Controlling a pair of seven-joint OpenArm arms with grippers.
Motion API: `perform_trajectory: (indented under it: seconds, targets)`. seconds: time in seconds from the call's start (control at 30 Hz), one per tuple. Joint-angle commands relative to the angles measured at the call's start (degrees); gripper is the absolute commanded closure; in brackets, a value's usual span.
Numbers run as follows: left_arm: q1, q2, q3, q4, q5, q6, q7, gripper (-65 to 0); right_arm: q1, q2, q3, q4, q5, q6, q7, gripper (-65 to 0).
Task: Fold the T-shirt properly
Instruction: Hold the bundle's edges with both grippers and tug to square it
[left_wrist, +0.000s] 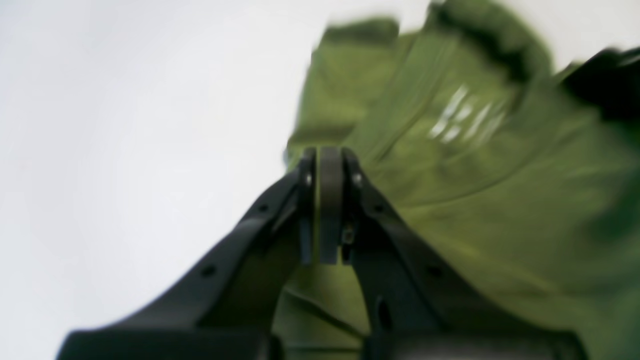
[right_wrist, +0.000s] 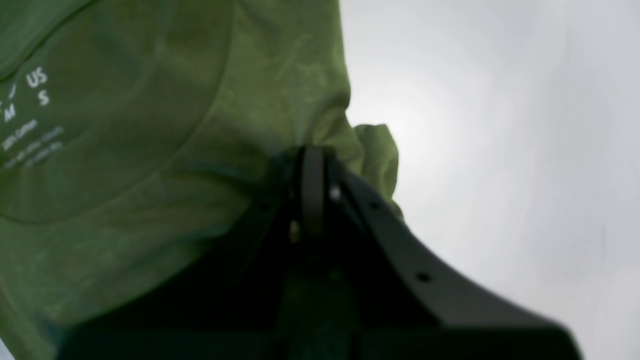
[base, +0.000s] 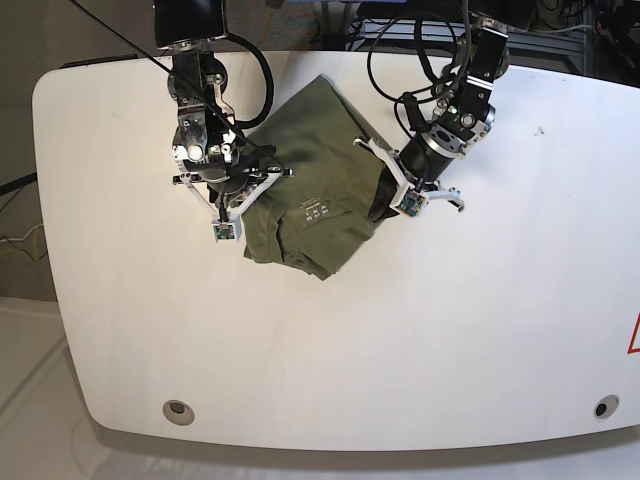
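The olive-green T-shirt (base: 318, 160) lies bunched on the white table (base: 480, 330) between the two arms, its pale printed neck label (base: 314, 213) facing up. My left gripper (left_wrist: 325, 155) is shut on a thin edge of the cloth, with the blurred label (left_wrist: 467, 120) beyond it; in the base view this gripper (base: 380, 198) is at the shirt's right side. At the shirt's left side (base: 262, 183), my right gripper (right_wrist: 312, 152) is shut on a gathered fold, and the T-shirt (right_wrist: 150, 150) spreads to its left with the label (right_wrist: 30, 120).
Black cables (base: 420, 50) loop over the table's far edge behind the arms. Two round holes (base: 178, 409) sit near the front corners. The table's front edge curves close to the bottom of the base view.
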Motion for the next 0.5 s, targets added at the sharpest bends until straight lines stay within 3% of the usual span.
perform_trajectory:
  seconds: [0.0, 0.13, 0.47]
  targets:
    - [1.1, 0.3, 0.8, 5.8, -0.4, -0.1, 0.9, 0.0, 1.6, 0.3, 0.1, 1.6, -0.7, -0.4, -6.4, 0.0]
    - [2.1, 0.3, 1.7, 10.0, -0.4, -0.1, 3.0, 0.0, 4.3, -0.3, 0.1, 4.4, -0.7, -0.3, -10.6, 0.0]
    - [4.7, 1.7, 4.5, 13.8, -0.5, 0.0, 5.8, 0.0, 9.1, -0.8, 0.0, 8.2, -0.7, -0.3, -15.2, 0.0]
